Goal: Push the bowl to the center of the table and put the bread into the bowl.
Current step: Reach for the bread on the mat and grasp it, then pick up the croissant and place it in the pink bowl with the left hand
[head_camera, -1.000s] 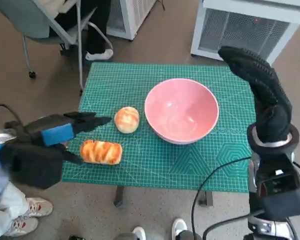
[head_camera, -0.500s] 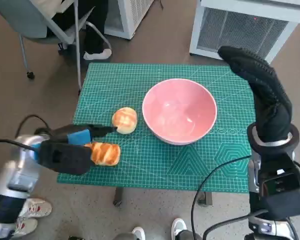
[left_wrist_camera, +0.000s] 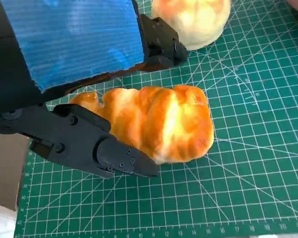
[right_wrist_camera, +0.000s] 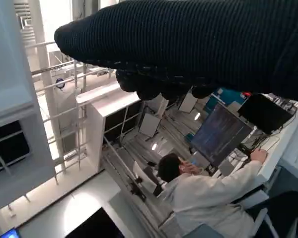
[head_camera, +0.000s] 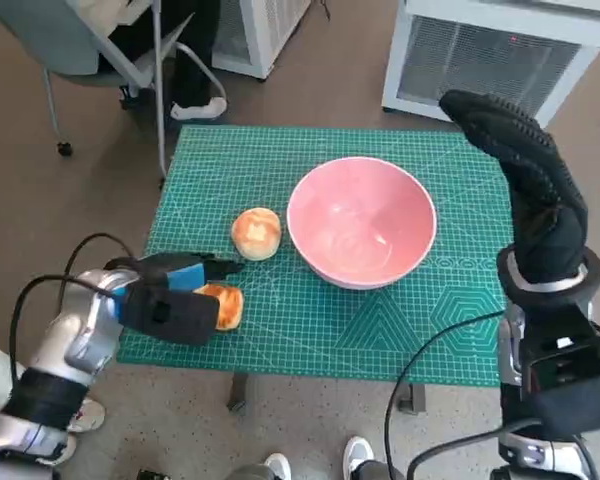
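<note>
The left hand (head_camera: 170,303) sits low over the long glazed bread loaf (left_wrist_camera: 159,121) at the near left part of the worktop (head_camera: 460,310). Its black fingers (left_wrist_camera: 102,148) are spread apart on either side of the loaf: in the left wrist view one lies along the loaf's side and seems to touch it, while another (left_wrist_camera: 161,44) reaches past the far side, between the loaf and the round bread roll (left_wrist_camera: 191,20). The loaf rests flat on the green cutting mat (left_wrist_camera: 248,163) and I cannot tell whether the fingers press on it; nothing shows it lifted or clamped.

The right hand (head_camera: 525,190), in its black knitted glove, is raised just right of the pink bowl (head_camera: 362,220), above the mat's far right corner, and is not touching the bowl. In the right wrist view its fingers (right_wrist_camera: 159,84) are curled under the glove and hold nothing.

The bowl stands upright near the middle of the mat. The roll (head_camera: 256,232) lies just left of the bowl, a narrow gap between them. The loaf (head_camera: 223,305) lies left of the bowl and nearer the robot, close to the roll and apart from it.

The mat bears a white grid with diagonal lines; small numerals run along its edge, too small to read. No brand or label can be made out.
</note>
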Controlling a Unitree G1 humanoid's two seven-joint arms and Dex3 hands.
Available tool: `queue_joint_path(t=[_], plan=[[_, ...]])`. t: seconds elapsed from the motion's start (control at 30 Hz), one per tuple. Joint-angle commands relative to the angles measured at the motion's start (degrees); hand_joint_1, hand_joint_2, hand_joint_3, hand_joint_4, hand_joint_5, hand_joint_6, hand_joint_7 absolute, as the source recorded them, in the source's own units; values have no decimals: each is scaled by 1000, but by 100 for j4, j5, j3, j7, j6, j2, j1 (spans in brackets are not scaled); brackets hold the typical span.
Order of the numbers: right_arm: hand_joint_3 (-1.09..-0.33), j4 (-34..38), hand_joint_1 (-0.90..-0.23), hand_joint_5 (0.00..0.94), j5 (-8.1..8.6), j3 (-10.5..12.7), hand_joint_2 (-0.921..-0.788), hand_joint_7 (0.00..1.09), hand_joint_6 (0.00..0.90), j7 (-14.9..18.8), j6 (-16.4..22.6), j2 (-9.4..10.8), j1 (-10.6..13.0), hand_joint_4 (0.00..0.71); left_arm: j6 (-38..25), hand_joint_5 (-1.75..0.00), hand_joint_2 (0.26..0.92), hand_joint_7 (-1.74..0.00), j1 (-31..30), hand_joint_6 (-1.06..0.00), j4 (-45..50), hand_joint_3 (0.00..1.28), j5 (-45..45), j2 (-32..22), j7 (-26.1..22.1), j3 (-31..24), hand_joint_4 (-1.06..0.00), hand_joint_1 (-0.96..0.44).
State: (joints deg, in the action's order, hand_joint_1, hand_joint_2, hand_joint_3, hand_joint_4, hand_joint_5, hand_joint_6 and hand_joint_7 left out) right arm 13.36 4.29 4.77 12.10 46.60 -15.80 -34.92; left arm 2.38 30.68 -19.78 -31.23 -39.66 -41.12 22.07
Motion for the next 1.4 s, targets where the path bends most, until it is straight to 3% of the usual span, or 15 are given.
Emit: queue_joint_path(t=[0.03, 0.07, 0.1, 0.2, 0.3, 0.57, 0.87, 1.1, 1.4], plan=[[-773, -13, -552, 0, 0, -8, -921, 555, -1, 78, -56, -45, 51, 244, 74, -319, 872, -634, -123, -518, -319, 30, -171, 88, 135, 188, -668, -267], [-773, -14, -551, 0, -2, -10, -921, 554, -1, 78, -55, -42, 50, 244, 171, -539, 890, -880, -128, -545, -319, 72, -114, 66, 173, 147, -658, -301], [-773, -15, -549, 0, -3, -11, -921, 554, -1, 78, -54, -41, 49, 244, 241, -749, 893, -989, -129, -563, -322, 79, -70, 49, 201, 119, -693, -193], [-774, 0, -544, 0, -19, -16, -921, 555, -1, 70, -43, -28, 39, 244, 472, -984, 884, -1095, -137, -610, -171, 90, 197, -63, 184, -85, -752, -63], [-775, 4, -541, 0, -17, -15, -921, 554, -1, 68, -39, -26, 30, 244, 589, -1054, 828, -1123, -107, -637, 39, 183, 465, -167, 109, -322, -787, -20], [-774, 19, -545, 0, 29, -13, -921, 554, -1, 84, -55, -23, 9, 244, 498, -1045, 831, -1191, 25, -621, 968, 187, 1332, -304, -18, -1200, -801, 1], [-772, 46, -551, 0, -26, -4, -921, 554, -1, 44, -30, -3, 3, 244, 494, -1029, 843, -1177, 675, -637, 1620, 153, 1742, 14, 600, -1888, -811, 3], [-773, 106, -551, 0, -8, 8, -921, 554, -1, 46, -6, 3, -33, 244, 677, -1001, 829, -1120, 1266, -679, 1551, 146, 1588, 518, 1312, -1829, -849, 3], [-774, 169, -546, 0, -12, 10, -921, 558, -1, 43, 30, 13, -112, 244, 1500, -945, 820, -1117, 2270, -706, 441, 140, 1016, 1460, 2182, -1098, -874, 2]])
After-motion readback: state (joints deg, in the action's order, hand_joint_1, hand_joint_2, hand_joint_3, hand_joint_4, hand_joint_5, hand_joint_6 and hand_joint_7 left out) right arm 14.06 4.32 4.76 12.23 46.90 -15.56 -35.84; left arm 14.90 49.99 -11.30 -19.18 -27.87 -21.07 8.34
